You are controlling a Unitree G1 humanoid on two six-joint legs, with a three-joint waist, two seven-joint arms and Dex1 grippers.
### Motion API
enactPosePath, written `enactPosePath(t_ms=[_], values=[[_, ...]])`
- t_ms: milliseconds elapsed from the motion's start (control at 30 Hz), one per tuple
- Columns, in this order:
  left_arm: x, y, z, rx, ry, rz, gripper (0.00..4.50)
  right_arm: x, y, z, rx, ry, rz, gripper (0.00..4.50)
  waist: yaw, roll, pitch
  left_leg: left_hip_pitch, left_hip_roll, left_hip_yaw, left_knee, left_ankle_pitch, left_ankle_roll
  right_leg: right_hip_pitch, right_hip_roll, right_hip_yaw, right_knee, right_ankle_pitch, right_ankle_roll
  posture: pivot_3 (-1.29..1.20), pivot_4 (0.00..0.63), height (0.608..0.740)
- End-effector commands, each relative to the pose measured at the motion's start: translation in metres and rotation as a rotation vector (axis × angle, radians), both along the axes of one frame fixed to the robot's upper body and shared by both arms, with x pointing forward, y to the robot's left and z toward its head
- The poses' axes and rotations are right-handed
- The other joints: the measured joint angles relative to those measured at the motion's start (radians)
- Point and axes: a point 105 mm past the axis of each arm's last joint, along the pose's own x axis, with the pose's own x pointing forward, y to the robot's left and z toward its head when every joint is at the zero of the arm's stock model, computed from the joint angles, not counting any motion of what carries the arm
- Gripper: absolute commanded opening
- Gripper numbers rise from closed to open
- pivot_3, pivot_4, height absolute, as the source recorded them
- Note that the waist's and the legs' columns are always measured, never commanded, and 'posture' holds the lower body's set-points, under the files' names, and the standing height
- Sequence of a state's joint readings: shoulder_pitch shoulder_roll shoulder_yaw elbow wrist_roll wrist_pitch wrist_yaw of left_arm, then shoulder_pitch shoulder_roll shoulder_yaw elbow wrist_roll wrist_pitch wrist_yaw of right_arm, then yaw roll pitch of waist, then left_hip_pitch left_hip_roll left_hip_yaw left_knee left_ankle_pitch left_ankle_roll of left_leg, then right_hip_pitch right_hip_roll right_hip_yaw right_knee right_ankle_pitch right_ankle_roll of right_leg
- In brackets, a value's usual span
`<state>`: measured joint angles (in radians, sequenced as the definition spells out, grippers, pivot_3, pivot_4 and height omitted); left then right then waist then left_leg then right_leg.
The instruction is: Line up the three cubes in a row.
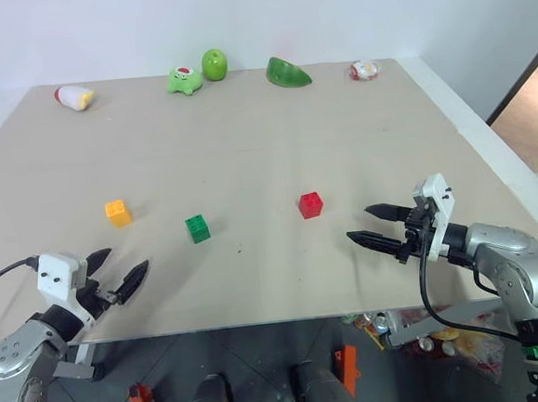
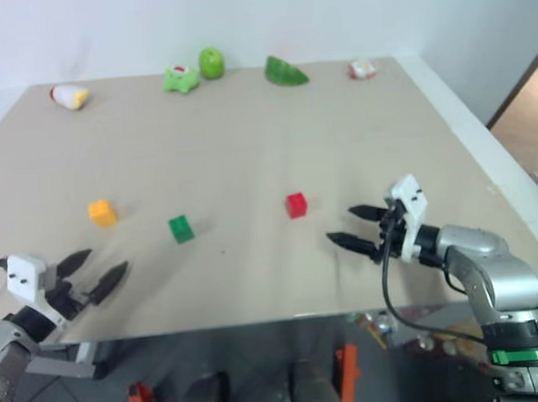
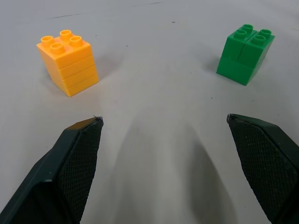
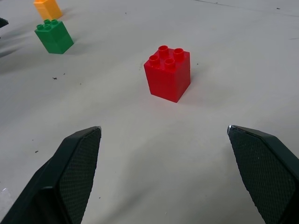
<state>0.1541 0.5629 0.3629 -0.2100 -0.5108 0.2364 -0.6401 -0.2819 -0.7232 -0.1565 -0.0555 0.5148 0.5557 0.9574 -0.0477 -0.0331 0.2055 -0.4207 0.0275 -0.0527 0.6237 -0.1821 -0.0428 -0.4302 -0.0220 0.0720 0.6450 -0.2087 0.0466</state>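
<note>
We logged the orange-yellow cube (image 1: 118, 212), green cube (image 1: 197, 228) and red cube (image 1: 310, 204) spaced across mid-table, with left gripper (image 1: 118, 273) at 8 o'clock and right gripper (image 1: 375, 227) at 4 o'clock, jaws apart, empty.

The table (image 1: 248, 165) is seen as plain beige with a white rim. The three studded cubes are coloured orange-yellow (image 1: 118, 212), green (image 1: 197, 228) and red (image 1: 310, 204), each of one solid colour. A cross-hatched texture is shown on the black fingers (image 3: 77, 158). At the far edge, three green toys are ranged: a frog-like one (image 1: 185, 80), a round one (image 1: 214, 65) and a wedge (image 1: 288, 72). A white toy (image 1: 74, 97) is tipped with yellow and red; another (image 1: 364, 70), too small to read well, is perhaps white with red.
</note>
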Motion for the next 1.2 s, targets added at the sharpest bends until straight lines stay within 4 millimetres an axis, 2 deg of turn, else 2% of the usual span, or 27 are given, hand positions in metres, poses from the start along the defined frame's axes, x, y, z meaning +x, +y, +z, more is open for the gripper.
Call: enactPosePath(t_ms=[33, 133, 200, 433, 667, 900, 1200], values=[[-0.009, -0.011, 0.021, 0.042, -0.074, -0.066, 4.39, 0.01, 0.007, 0.01, -0.019, -0.051, 0.006, 4.5, -0.001, 0.0, 0.0, 0.0, 0.0, 0.0, 0.0, 0.0, 0.0, 0.0, 0.0, 0.0, 0.0, 0.0, 0.0, 0.0, 0.15, 0.733], [-0.025, -0.051, 0.034, 0.076, -0.078, -0.304, 4.39, 0.025, 0.025, 0.009, -0.073, -0.054, -0.007, 4.5, -0.009, -0.001, 0.0, 0.0, 0.002, 0.004, 0.001, 0.0, 0.0, -0.002, 0.0, 0.001, 0.0, 0.001, -0.001, 0.0, 0.15, 0.733], [-0.031, -0.071, 0.039, 0.078, -0.078, -0.422, 4.39, 0.029, 0.034, 0.007, -0.105, -0.052, 0.002, 4.5, -0.006, -0.001, 0.0, 0.0, 0.002, 0.006, 0.001, 0.0, 0.0, -0.003, 0.0, 0.002, 0.001, 0.001, -0.001, 0.0, 0.15, 0.733], [-0.037, -0.107, 0.04, 0.136, -0.072, -0.617, 4.39, 0.043, 0.053, 0.003, -0.154, -0.02, -0.049, 4.5, 0.0, 0.0, -0.001, -0.002, 0.003, 0.007, 0.001, 0.0, 0.0, -0.004, 0.0, 0.003, 0.001, 0.002, 0.0, 0.0, 0.15, 0.733], [-0.028, -0.115, 0.048, 0.128, -0.108, -0.644, 4.39, 0.052, 0.064, 0.004, -0.192, -0.052, -0.091, 4.5, 0.0, 0.0, -0.001, -0.003, 0.003, 0.007, 0.0, 0.0, 0.0, -0.005, 0.001, 0.003, 0.002, 0.003, 0.002, 0.0, 0.15, 0.733], [-0.015, -0.11, 0.059, 0.081, -0.157, -0.575, 4.39, 0.062, 0.072, 0.002, -0.198, -0.058, -0.134, 4.5, -0.002, 0.0, -0.001, -0.003, 0.003, 0.007, 0.001, 0.001, 0.0, -0.004, 0.001, 0.003, 0.002, 0.004, 0.002, 0.0, 0.15, 0.733], [-0.011, -0.106, 0.06, 0.047, -0.18, -0.506, 4.39, 0.07, 0.077, 0.002, -0.204, -0.03, -0.192, 4.5, -0.002, 0.0, -0.001, -0.003, 0.004, 0.007, 0.002, 0.001, 0.001, -0.004, 0.002, 0.003, 0.002, 0.006, 0.003, 0.0, 0.15, 0.733]])
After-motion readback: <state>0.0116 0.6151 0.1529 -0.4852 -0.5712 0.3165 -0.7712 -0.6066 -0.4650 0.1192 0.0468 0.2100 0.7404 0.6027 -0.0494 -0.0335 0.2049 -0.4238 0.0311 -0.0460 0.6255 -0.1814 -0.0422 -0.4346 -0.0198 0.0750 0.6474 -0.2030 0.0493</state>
